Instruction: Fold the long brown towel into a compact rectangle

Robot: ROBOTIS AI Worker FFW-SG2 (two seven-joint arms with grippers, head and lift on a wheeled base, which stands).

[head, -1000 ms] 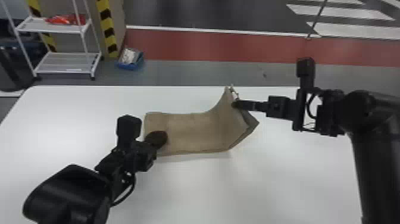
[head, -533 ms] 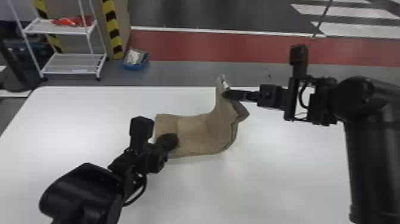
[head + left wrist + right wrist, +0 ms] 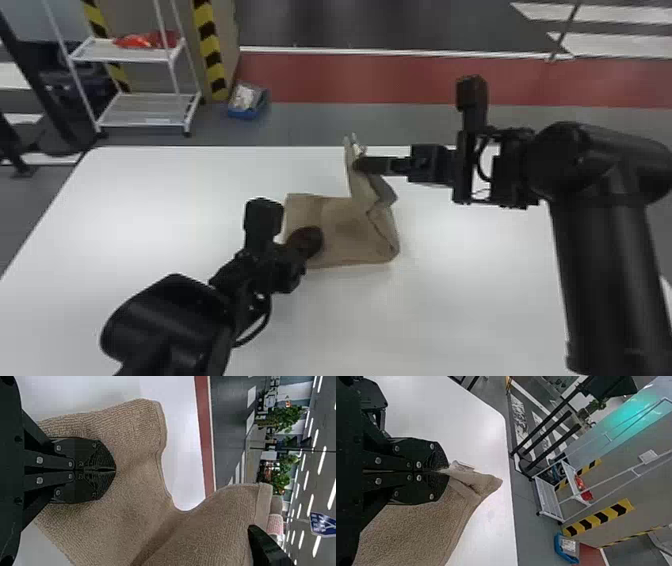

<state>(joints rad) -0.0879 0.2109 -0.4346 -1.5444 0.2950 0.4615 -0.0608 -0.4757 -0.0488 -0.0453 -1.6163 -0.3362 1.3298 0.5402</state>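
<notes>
— How's the left gripper point(image 3: 317, 242)?
— Jaws closed, right over the long brown terry towel point(image 3: 350, 232). Rightward of them it lies folded on the flat white desk point(image 3: 465, 300).
— And the right gripper point(image 3: 358, 164)?
— Its jaws pinch the towel's raised end; the cloth hangs below them down to the fold.

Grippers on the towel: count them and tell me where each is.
2. The left gripper is on the towel's flat part, near its left edge in the head view; the right gripper grips its raised end.
</notes>
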